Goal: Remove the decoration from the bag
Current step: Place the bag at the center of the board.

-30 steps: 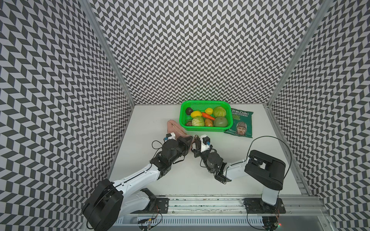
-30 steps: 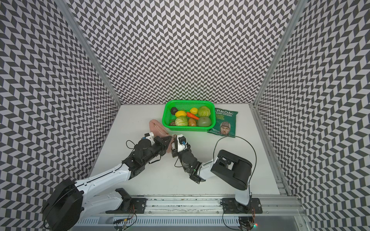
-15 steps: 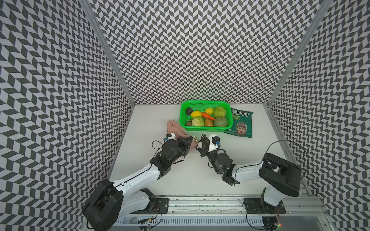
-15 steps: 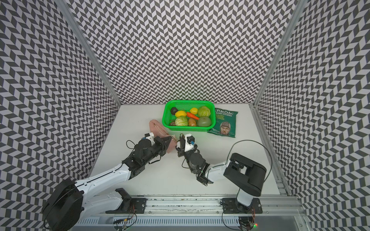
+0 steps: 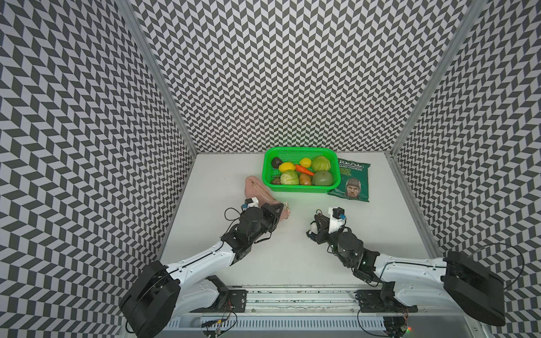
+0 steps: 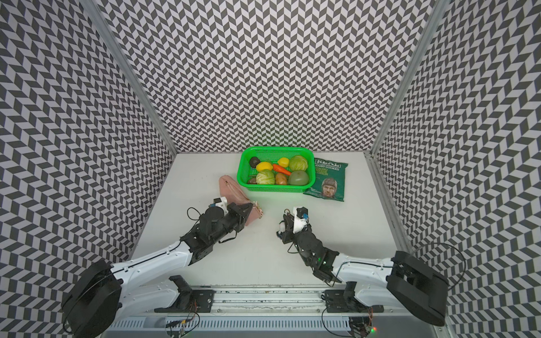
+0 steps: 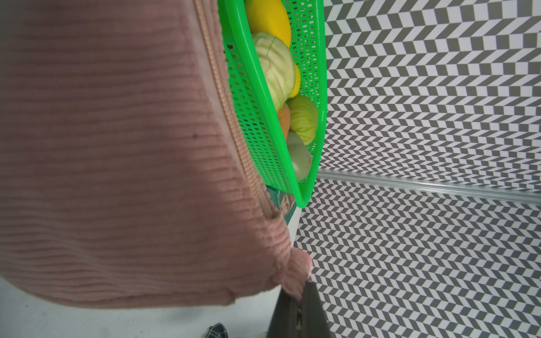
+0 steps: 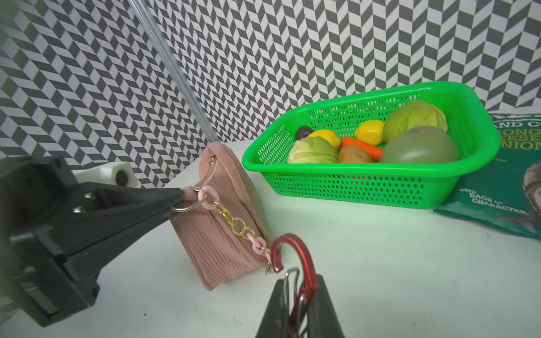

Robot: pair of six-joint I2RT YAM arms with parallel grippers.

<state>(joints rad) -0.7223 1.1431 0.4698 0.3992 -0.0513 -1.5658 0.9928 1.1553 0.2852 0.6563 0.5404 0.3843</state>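
The dusty-pink bag (image 5: pixel 260 190) (image 6: pixel 232 188) stands on the white table beside the basket. My left gripper (image 5: pixel 279 206) (image 7: pixel 298 292) is shut on the fabric tab at its near end. A gold and pink chain (image 8: pixel 237 225) hangs from that end. My right gripper (image 5: pixel 319 218) (image 8: pixel 298 281) is shut on the red clasp (image 8: pixel 295 263) of the decoration. The white plush decoration (image 5: pixel 312 226) (image 6: pixel 281 226) hangs beside the fingers. In both top views bare table lies between the clasp and the bag's chain.
A green basket (image 5: pixel 301 149) (image 8: pixel 336 170) of toy vegetables and fruit stands at the back, just behind the bag. A dark green crisp packet (image 5: pixel 351 181) (image 8: pixel 497 190) lies flat to its right. Patterned walls close in three sides.
My right gripper has moved to the right, away from the bag, carrying the decoration by its clasp. The left gripper and the bag have stayed put.
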